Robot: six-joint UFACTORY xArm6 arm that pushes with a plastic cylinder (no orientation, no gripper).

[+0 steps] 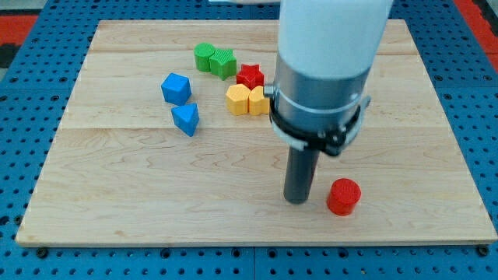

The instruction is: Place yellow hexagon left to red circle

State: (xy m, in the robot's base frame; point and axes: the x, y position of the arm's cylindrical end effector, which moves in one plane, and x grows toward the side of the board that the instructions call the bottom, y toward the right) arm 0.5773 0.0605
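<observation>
The yellow hexagon (238, 99) lies on the wooden board (140, 179) near the view's top centre, touching a second yellow block (258, 99) on its right. The red circle (343, 196) lies at the view's lower right. My tip (296, 200) rests on the board just left of the red circle, with a small gap between them. The tip is well below and to the right of the yellow hexagon. The arm's wide body hides the board above the tip.
A red star (250, 76) sits just above the yellow blocks. Two green blocks (215, 59) lie touching at the top centre. A blue block (176, 88) and a blue triangle (186, 119) lie to the left.
</observation>
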